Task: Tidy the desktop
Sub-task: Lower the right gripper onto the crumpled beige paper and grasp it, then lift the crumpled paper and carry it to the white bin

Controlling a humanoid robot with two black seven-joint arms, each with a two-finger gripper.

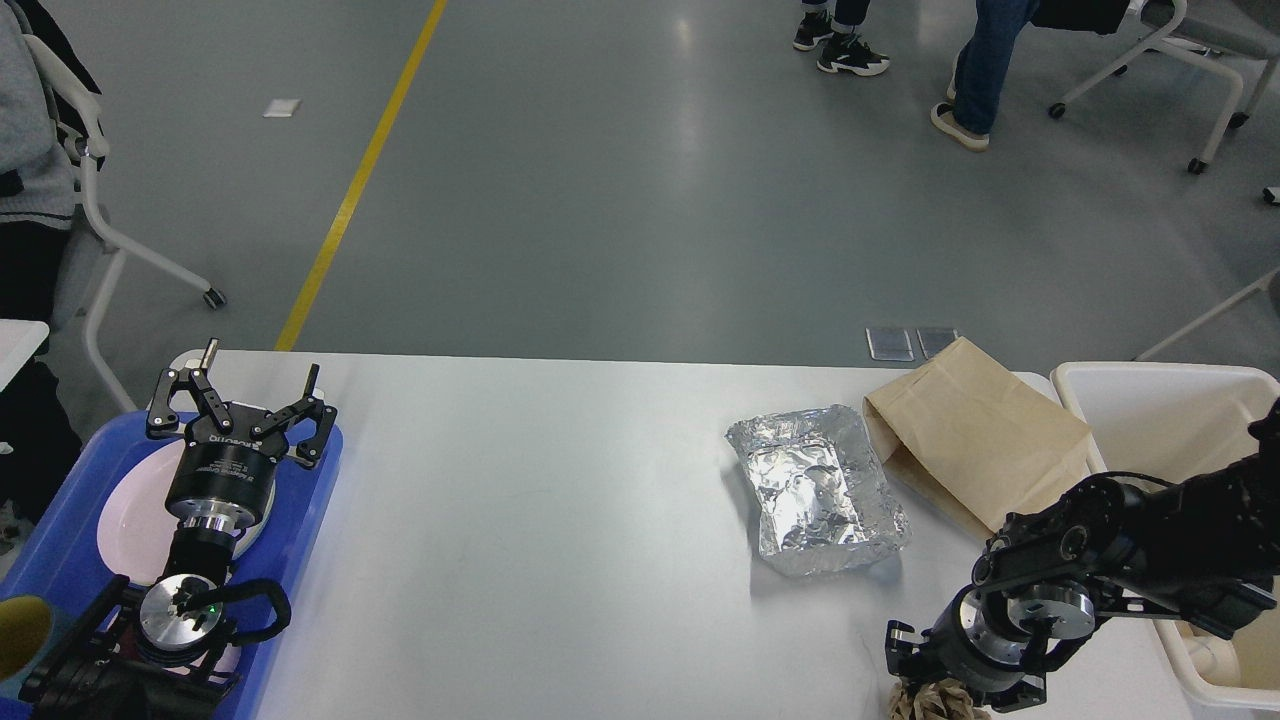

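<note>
Head view: the white counter [560, 540] spans the foreground. Left pincer [238, 397] hangs spread wide and empty over a blue tray [310, 500]. Right pincer [945, 675] points down onto crumpled brown paper [935, 703]; its grip cannot be told.

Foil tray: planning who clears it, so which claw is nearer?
Right. The right claw sits just near-right of the foil tray; the left claw hovers far left over the blue tray.

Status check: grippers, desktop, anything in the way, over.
Left gripper open above blue tray. Right gripper down on crumpled brown paper, grip unclear. Desktop holds foil container and paper bag. Nothing blocking.
</note>
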